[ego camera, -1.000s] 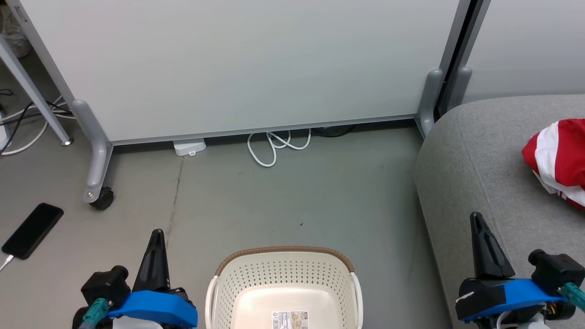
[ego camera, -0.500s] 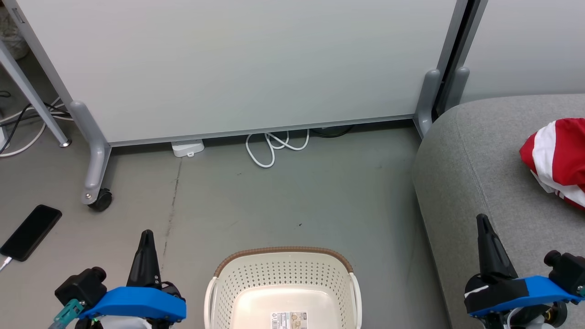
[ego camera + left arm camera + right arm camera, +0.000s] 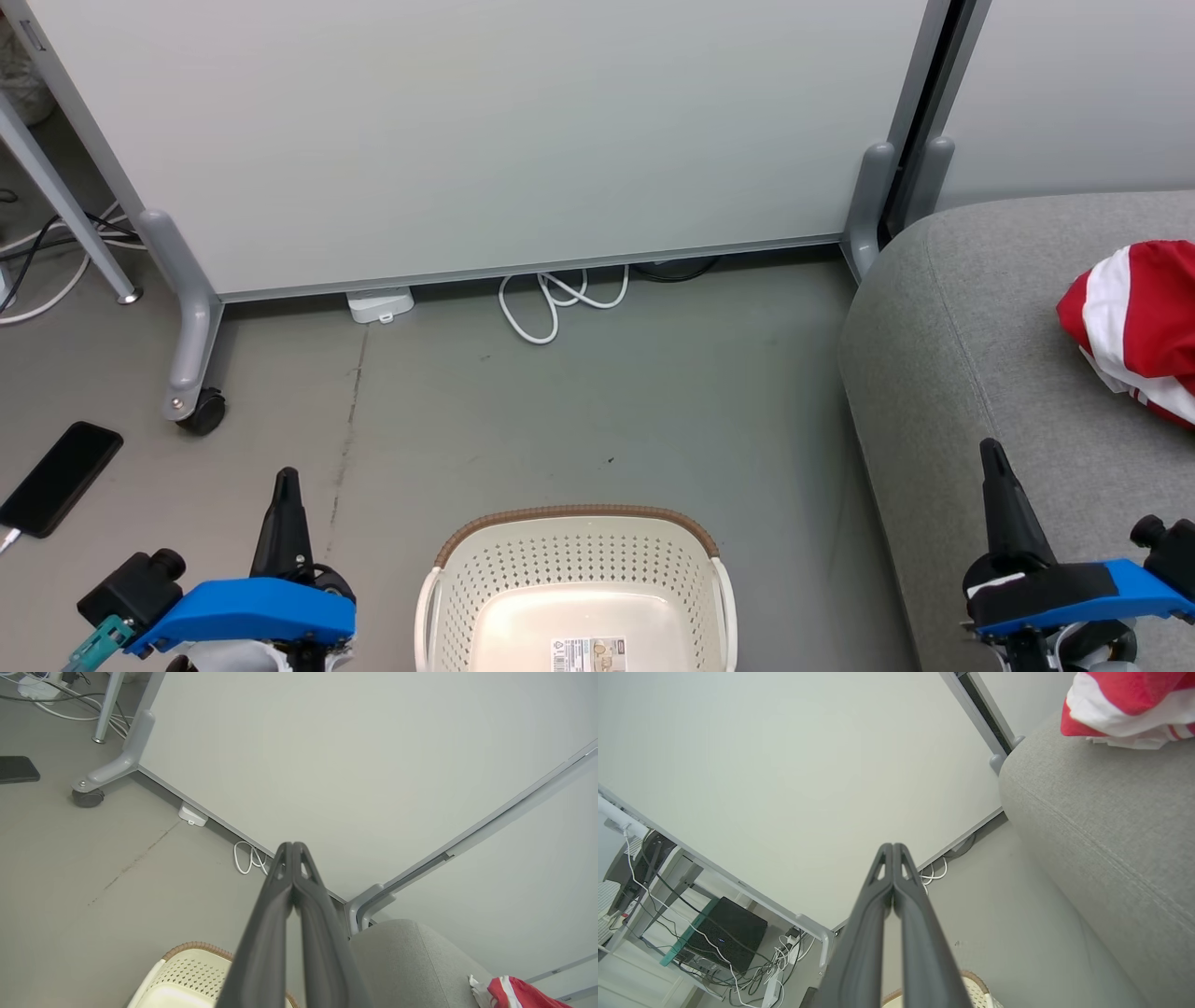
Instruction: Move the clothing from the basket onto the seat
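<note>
The left hand [image 3: 284, 481] and the right hand [image 3: 990, 455] are both shut tight and hold nothing. Between them the basket [image 3: 579, 514] sits on the floor [image 3: 560, 401]. Farther off to the right, the red clothing [image 3: 1134, 322] lies on the grey seat [image 3: 934, 373].

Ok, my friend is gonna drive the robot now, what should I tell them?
Left gripper: shut, holding nothing, left of the basket.
Right gripper: shut, holding nothing, close by the seat.
Red and white clothing lies on the seat, far right.
Done: the part of the basket in view holds nothing.
Left: check its near end, which is cut off, for more clothing.
</note>
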{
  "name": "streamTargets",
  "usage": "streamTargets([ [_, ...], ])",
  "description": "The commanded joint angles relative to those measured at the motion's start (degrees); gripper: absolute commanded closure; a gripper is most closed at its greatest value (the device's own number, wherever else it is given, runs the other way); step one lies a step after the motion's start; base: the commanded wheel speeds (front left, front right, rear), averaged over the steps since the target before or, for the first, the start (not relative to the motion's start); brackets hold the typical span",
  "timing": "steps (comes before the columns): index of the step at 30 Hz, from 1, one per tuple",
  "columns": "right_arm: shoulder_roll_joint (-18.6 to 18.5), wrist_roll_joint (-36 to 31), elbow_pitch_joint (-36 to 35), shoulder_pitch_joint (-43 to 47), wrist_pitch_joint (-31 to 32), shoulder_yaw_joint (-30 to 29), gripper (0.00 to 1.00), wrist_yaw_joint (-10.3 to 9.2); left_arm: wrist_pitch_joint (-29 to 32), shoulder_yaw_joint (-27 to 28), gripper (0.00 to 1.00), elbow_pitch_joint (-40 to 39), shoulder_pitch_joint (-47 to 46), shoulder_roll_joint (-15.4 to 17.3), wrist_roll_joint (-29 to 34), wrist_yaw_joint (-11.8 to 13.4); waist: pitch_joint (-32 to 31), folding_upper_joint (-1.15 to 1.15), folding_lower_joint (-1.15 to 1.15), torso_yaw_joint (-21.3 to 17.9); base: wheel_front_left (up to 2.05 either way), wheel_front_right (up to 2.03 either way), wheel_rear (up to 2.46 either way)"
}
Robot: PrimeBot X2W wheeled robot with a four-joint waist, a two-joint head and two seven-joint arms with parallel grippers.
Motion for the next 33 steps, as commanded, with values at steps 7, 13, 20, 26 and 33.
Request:
streamTargets([
  [7,-0.19,6.63,-0.52,-1.56,1.65,-0.45,1.0,0.02,1.65,0.96,1.0,-1.35,-1.86,0.13,-6.44,-0.48,-0.06,0.0,0.0,-0.15,0.0,0.0,0.0],
  [13,-0.2,10.94,-0.45,-1.72,2.77,-0.64,1.0,0.02,2.79,1.46,1.0,-1.6,-1.95,0.14,-10.7,-0.62,-0.1,0.0,0.0,-0.27,0.0,0.0,0.0],
  [20,-0.21,15.64,-0.36,-1.86,3.97,-0.84,1.0,0.02,3.97,1.96,1.0,-1.89,-2.09,0.14,-15.34,-0.8,-0.16,0.0,0.0,-0.41,0.0,0.0,0.0],
  [26,-0.22,19.38,-0.29,-1.98,4.95,-1.01,1.0,0.03,4.94,2.42,1.0,-2.13,-2.16,0.15,-19.08,-0.98,-0.21,0.0,0.0,-0.53,0.0,0.0,0.0],
  [33,-0.22,23.51,-0.2,-2.14,5.99,-1.2,1.0,0.03,6.0,2.91,1.0,-2.35,-2.24,0.16,-23.21,-1.13,-0.26,0.0,0.0,-0.67,0.0,0.0,0.0],
])
